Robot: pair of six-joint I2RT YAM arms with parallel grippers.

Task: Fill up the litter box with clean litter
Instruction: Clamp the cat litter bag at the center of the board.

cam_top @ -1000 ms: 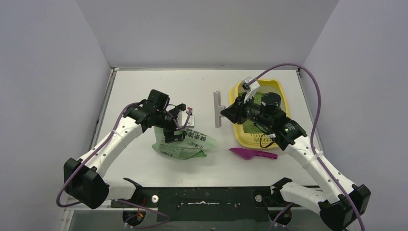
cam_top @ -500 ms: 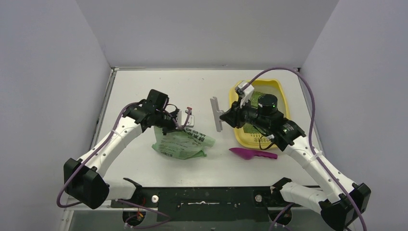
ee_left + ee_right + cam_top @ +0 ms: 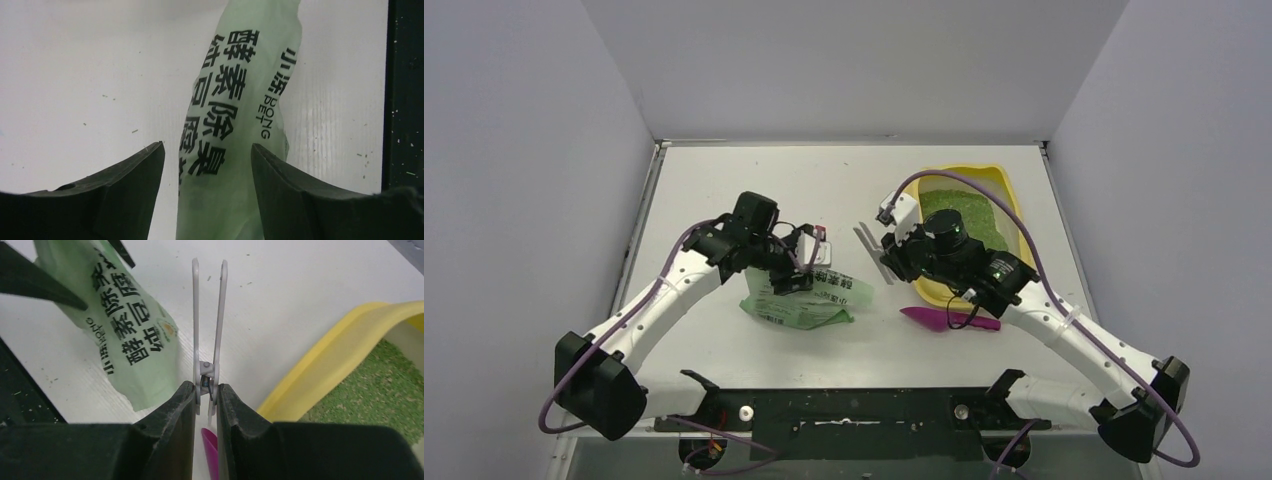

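Right wrist view: right gripper (image 3: 206,390) pinches grey spring bag clip (image 3: 205,367), tips pointing ahead; light-green printed plastic bag (image 3: 120,330) just left of it. Left gripper (image 3: 207,152) jaws apart, astride bag lengthwise. Bright-green granular clean litter (image 3: 370,390) sits in yellow plastic litter box (image 3: 325,360), right of clip.

Litter box (image 3: 1002,172) near end under right arm (image 3: 1074,335), bag (image 3: 235,125) cut off at bottom edge (left wrist view)
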